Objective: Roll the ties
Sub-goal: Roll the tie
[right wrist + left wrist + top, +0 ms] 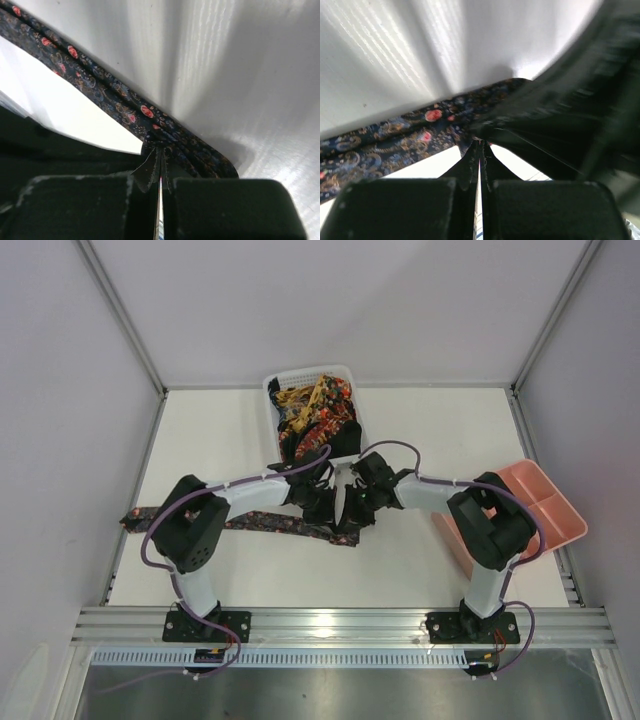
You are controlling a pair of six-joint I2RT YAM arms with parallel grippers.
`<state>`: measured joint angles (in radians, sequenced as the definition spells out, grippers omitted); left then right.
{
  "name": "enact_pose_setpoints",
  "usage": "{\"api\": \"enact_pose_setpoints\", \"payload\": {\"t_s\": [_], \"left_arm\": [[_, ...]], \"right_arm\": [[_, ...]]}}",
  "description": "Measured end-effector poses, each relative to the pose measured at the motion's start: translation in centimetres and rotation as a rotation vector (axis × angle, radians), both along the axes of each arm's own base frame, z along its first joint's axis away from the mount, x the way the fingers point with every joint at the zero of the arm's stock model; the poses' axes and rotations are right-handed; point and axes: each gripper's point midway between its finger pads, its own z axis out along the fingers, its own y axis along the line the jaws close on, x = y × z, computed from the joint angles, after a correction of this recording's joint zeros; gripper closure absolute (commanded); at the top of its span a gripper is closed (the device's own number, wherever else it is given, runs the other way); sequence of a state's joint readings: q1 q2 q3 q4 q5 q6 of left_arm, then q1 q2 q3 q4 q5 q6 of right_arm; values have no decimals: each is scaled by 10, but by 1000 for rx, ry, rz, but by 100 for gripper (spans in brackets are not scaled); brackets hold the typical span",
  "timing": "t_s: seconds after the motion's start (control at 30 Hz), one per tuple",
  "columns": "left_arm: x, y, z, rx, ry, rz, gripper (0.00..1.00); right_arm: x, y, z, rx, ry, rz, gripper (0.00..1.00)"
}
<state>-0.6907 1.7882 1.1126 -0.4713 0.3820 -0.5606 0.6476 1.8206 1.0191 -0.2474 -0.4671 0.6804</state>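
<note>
A dark tie with red and gold patterning lies across the table, running from the left edge toward the middle. Both grippers meet over its right end. In the left wrist view my left gripper is shut, its tips pinching the near edge of the tie. My right gripper is shut on the same tie, and the fabric bunches at its tips close to the tie's rounded end. From above, the left gripper and right gripper sit almost touching. More ties fill the basket.
A white mesh basket stands at the back middle, just behind both wrists. A pink compartment tray sits at the right edge, by the right arm's elbow. The right gripper's dark body fills the right of the left wrist view.
</note>
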Motion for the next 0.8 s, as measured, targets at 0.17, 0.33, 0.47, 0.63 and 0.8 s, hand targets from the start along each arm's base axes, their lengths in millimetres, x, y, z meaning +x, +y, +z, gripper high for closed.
{"api": "enact_pose_setpoints", "payload": {"t_s": [0.17,0.33,0.47,0.63,0.8], "left_arm": [[-2,2,-15,26,28,-1,99],[2,-1,-17,18,13,-1,100],[3,0,-17,19,12,-1,100],[5,2,-17,19,9,-6,100],[6,2,-17,11,7,-20,100]], "right_arm": [[10,-8,9,-39,-26,-13,88],[17,-23,31,-43,-79,-15,58],[21,-37,47,-69,-178,48,35],[13,-44,65,-85,-437,189,4],[-16,-44,78,-74,-729,386,0]]}}
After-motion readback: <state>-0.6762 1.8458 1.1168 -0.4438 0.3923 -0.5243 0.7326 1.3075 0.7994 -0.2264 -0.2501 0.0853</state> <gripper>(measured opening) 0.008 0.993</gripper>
